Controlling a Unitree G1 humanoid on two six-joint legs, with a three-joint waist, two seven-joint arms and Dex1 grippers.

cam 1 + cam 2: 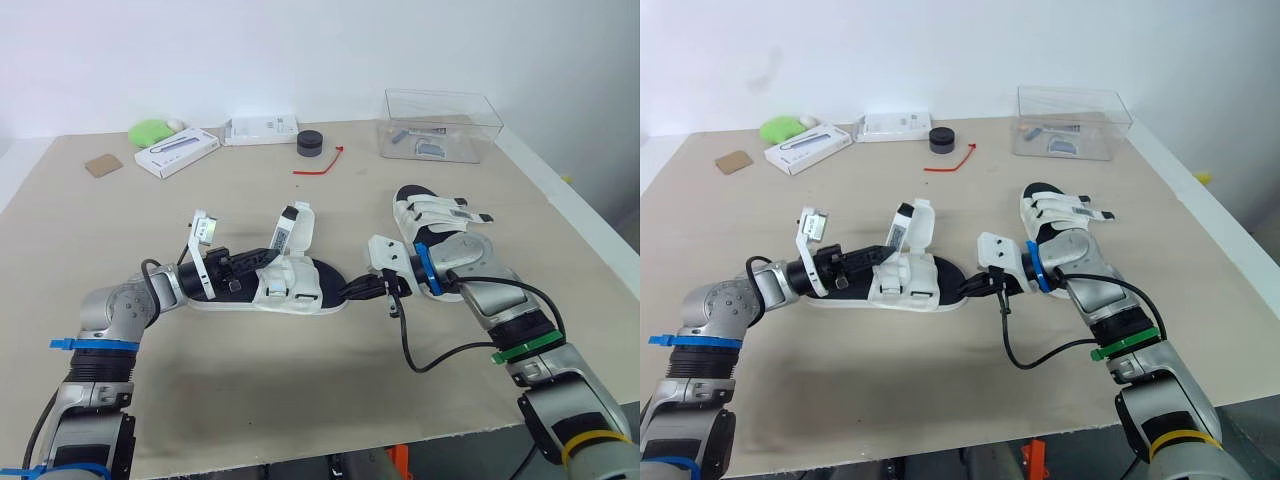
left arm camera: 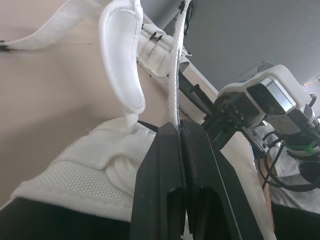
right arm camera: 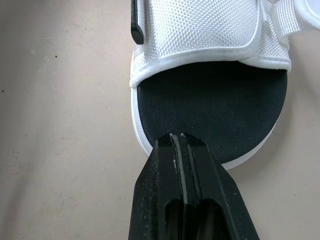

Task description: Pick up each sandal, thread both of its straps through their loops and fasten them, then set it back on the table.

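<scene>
Roughly halfway, by my judgement: of the two white mesh sandals with black footbeds, the far one (image 1: 432, 214) lay flat on the beige table (image 1: 250, 390) just behind the right forearm, both of its straps lying across it and looking fastened. The near sandal (image 1: 292, 286) lay on the table between the two arms and was not done. One thin white webbing strap (image 2: 176, 65) stood up loose from it, and beside that a broad padded flap (image 1: 303, 224) hung open. Whether its forward strap was through its loop I could not tell.

The left gripper (image 2: 179, 128) had its two black fingers pressed together on that upright strap, pinching it low down. The right gripper (image 3: 176, 137) had its fingers closed against each other, their tip at the toe end of the near sandal's sole. I could not tell whether it nipped the rim or only pressed on it.

What was left, as I read it: threading and fastening this sandal's straps, then letting it go on the table.

Along the back of the table I counted:
- one clear plastic box (image 1: 440, 122)
- two flat white cartons (image 1: 177, 152)
- one green lump (image 1: 150, 131)
- one small black round pot (image 1: 311, 143)
- one red tie (image 1: 322, 163)
- one brown card square (image 1: 102, 165)
</scene>
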